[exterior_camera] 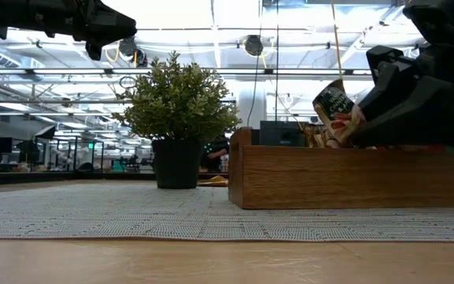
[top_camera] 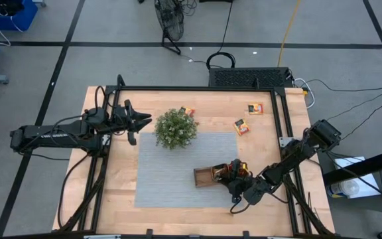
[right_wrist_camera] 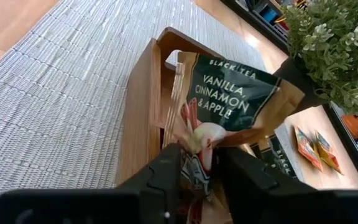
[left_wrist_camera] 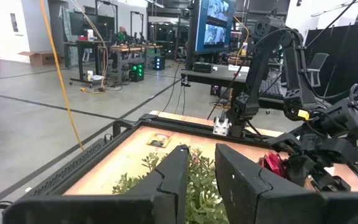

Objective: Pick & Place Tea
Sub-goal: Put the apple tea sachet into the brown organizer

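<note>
Right gripper (right_wrist_camera: pixel 197 165): over the wooden tray (right_wrist_camera: pixel 138 118), fingers apparently pinching a tea sachet (right_wrist_camera: pixel 229 99) upright for slotting in.
Left gripper (top_camera: pixel 140 121): beside the plant (top_camera: pixel 176 128), fingers slightly apart, empty, waiting.

**Tea sachets around the wooden tray**

One dark green tea sachet (right_wrist_camera: pixel 232 99), printed "Vanilla, Cinnamon & Apple", stands tilted and crumpled in the wooden tray (right_wrist_camera: pixel 143 118), its lower edge down inside a compartment. More sachets (top_camera: pixel 239 167) are packed in the tray. Three loose orange sachets lie well apart from the tray: one (top_camera: pixel 242 127) nearest, one (top_camera: pixel 255 109) beyond it, one (top_camera: pixel 188 111) behind the plant (top_camera: pixel 176 128).
</note>
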{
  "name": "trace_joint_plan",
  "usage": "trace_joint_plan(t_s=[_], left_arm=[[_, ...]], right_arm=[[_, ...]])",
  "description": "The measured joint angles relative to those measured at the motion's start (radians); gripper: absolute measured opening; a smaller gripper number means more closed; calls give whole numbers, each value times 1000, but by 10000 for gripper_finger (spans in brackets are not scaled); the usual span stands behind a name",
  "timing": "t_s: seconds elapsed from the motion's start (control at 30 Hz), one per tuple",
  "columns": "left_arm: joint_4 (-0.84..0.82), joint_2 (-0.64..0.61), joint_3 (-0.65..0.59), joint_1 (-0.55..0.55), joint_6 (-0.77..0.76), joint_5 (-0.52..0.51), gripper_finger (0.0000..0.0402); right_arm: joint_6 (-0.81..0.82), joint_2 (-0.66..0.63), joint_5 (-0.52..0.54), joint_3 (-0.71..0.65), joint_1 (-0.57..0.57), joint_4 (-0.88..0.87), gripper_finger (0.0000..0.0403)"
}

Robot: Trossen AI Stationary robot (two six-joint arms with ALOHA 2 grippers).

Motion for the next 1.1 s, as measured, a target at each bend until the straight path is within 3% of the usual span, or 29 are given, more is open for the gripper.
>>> trace_joint_plan(t_s=[0.5,1.0,1.1], left_arm=[[0,0,0,0,0,0,88],[-1,0,0,0,1,0,88],[-1,0,0,0,1,0,88]], right_arm=[[7,-10,9,0,6,15,135],[34,-247,30,0,63,-66,136],[65,-279,-7,0,61,-57,137]])
